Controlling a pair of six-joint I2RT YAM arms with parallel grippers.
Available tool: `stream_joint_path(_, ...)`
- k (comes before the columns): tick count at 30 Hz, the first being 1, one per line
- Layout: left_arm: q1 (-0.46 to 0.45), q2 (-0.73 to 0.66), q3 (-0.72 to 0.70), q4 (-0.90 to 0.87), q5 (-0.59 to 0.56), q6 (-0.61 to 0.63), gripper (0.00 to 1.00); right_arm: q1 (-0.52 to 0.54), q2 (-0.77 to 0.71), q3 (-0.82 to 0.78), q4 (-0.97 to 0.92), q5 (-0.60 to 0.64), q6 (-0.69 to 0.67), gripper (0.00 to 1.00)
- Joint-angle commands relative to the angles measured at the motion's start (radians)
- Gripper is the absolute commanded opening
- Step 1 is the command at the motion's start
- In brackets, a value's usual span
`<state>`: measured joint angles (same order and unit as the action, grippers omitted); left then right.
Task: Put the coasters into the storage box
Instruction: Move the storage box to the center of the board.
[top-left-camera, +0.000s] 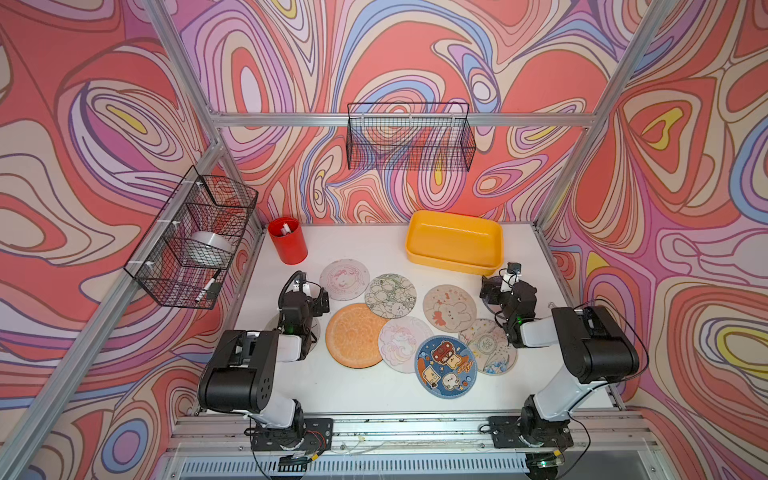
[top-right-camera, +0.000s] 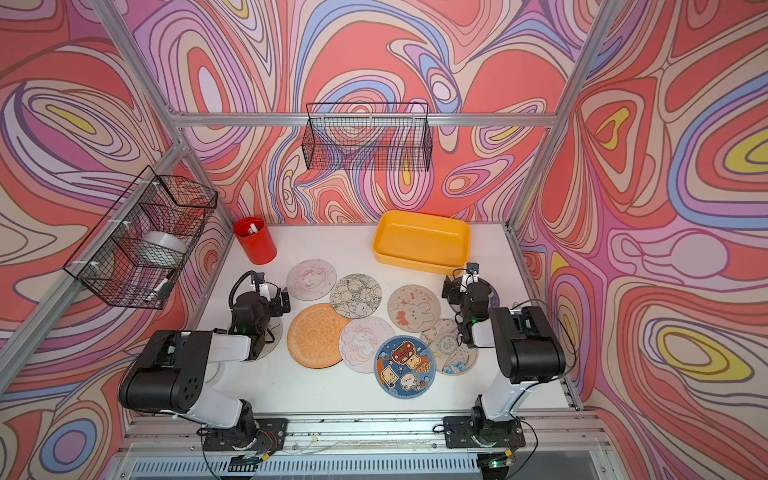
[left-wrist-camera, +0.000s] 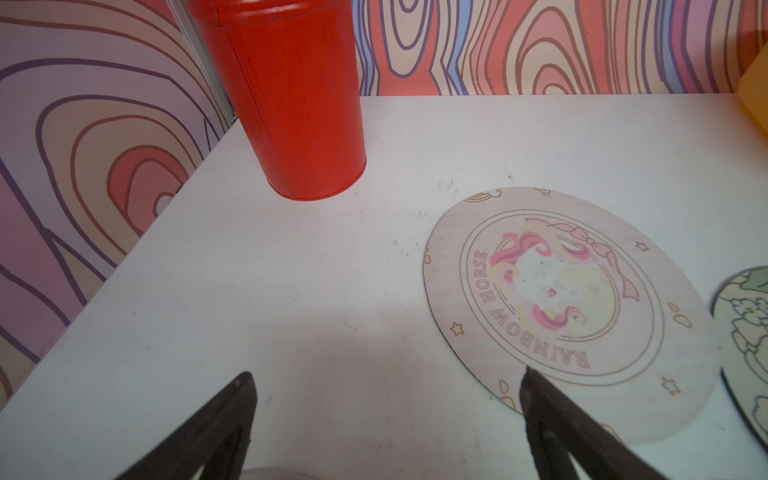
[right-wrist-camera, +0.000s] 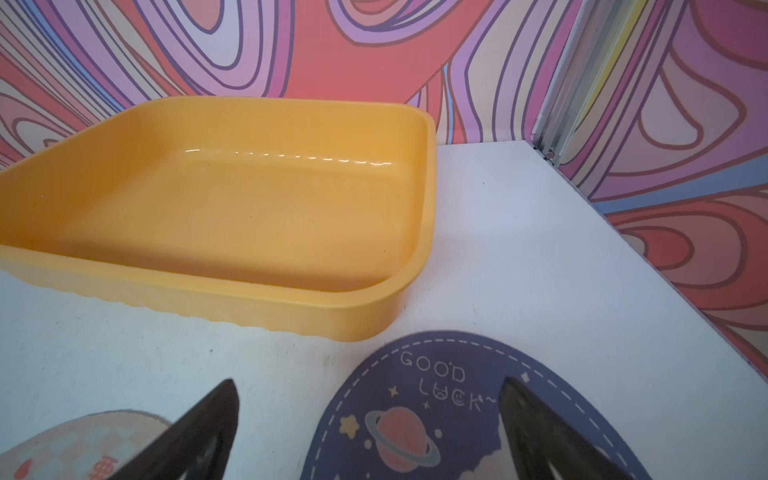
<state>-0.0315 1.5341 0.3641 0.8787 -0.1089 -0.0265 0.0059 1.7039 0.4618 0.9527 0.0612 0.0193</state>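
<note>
Both grippers spread wide above the tabletop (top-left-camera: 353, 395), the coasters (top-left-camera: 449, 307) all outside the storage box (top-left-camera: 451, 261).

The left gripper (left-wrist-camera: 386, 374) hung with its jaws apart, holding nothing, one fingertip over the edge of the "Rainbow Horse" coaster (left-wrist-camera: 561, 303) near the red cup (left-wrist-camera: 291, 104). The right gripper (right-wrist-camera: 370, 382), likewise spread and holding nothing, was over a dark blue "Good Luck" coaster (right-wrist-camera: 415, 415) just beside the yellow storage box at the tabletop's far right. In both top views the other coasters lay loosely overlapping mid-tabletop, among them the orange coaster (top-left-camera: 355, 336) and the blue cartoon coaster (top-left-camera: 445, 368).
</note>
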Motion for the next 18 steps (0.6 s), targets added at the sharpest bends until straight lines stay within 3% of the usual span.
stream_joint_path(1, 0.000, 0.007, 0.011, 0.013, 0.001, 0.012, 1.00, -0.004, 0.010, 0.010, -0.003, -0.002, 0.004, 0.98)
stream_joint_path(18, 0.001, 0.006, 0.016, 0.004, 0.003, 0.015, 1.00, -0.004, 0.010, 0.012, -0.009, -0.005, 0.007, 0.98)
